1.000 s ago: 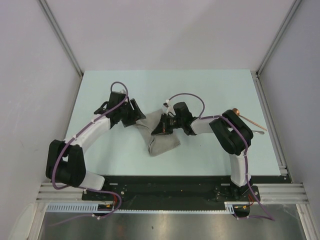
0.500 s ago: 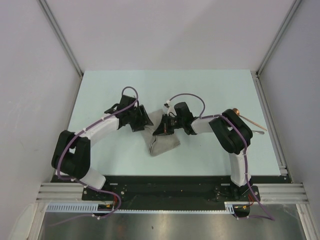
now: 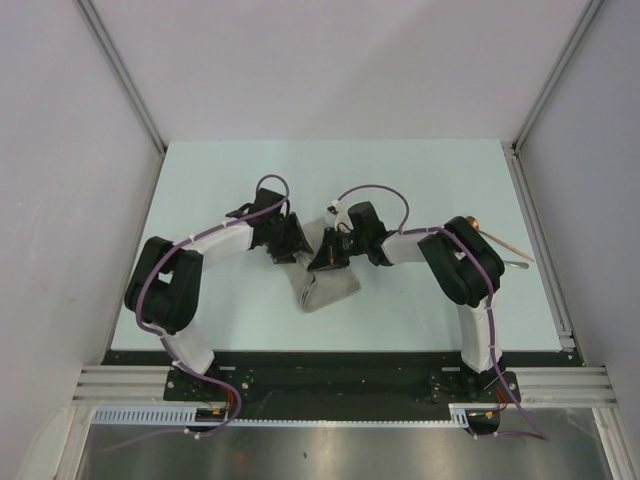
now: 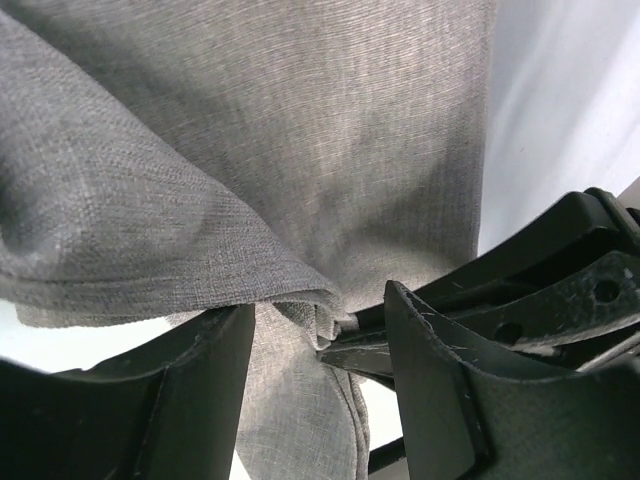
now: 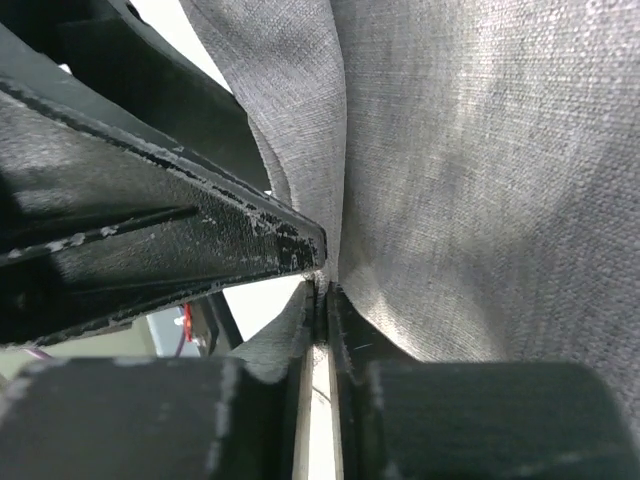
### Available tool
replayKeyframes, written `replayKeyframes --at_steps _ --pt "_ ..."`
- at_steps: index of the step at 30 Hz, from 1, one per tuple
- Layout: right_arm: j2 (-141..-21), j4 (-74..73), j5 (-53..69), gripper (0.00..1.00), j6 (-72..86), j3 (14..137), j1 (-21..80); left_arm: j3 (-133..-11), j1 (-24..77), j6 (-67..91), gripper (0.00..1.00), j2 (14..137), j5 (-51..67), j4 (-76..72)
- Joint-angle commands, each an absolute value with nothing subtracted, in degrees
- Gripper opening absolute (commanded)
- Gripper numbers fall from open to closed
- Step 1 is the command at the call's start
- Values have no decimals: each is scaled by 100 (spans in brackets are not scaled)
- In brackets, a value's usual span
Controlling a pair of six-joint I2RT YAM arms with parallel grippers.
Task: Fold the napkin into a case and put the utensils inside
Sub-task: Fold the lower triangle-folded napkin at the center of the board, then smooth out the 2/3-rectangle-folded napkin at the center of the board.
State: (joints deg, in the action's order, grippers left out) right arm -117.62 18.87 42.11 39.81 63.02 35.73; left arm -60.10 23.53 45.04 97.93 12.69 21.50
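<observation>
The grey-beige napkin (image 3: 327,283) lies bunched at the middle of the table, with one corner lifted. My right gripper (image 3: 322,262) is shut on that raised fold; in the right wrist view its jaws (image 5: 322,290) pinch the napkin (image 5: 480,170) edge at the tips. My left gripper (image 3: 297,247) has come right up against it from the left. In the left wrist view it (image 4: 320,340) stands open around the pinched fold of napkin (image 4: 250,150), both fingers apart from the cloth. The utensils, a copper spoon (image 3: 500,241) and a silvery piece (image 3: 518,265), lie at the table's right edge. No case has been formed.
The pale table (image 3: 420,180) is bounded by white walls at the back and both sides. A metal rail (image 3: 543,255) runs along its right edge beside the utensils. The right arm's elbow (image 3: 462,265) stands between napkin and utensils.
My left arm has swung right, bringing its gripper from the napkin's left corner to the fold held by the right gripper, its jaws narrowing a little. The right gripper stayed put.
</observation>
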Motion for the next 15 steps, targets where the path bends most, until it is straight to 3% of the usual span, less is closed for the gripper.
replayKeyframes --at_steps 1,6,9,15 --pt "-11664 1232 4158 16 3420 6644 3507 -6346 2426 4518 59 9852 1266 2030" --pt "-11031 -453 3236 41 2342 6925 3568 -6416 2435 4483 59 9949 1266 2057" --pt "-10610 -1080 2752 47 1987 7066 3700 -6407 2435 4500 59 9967 1266 2004" --pt "-10213 -1047 2865 49 2162 6988 3981 -6451 2435 4500 59 10081 1292 1969"
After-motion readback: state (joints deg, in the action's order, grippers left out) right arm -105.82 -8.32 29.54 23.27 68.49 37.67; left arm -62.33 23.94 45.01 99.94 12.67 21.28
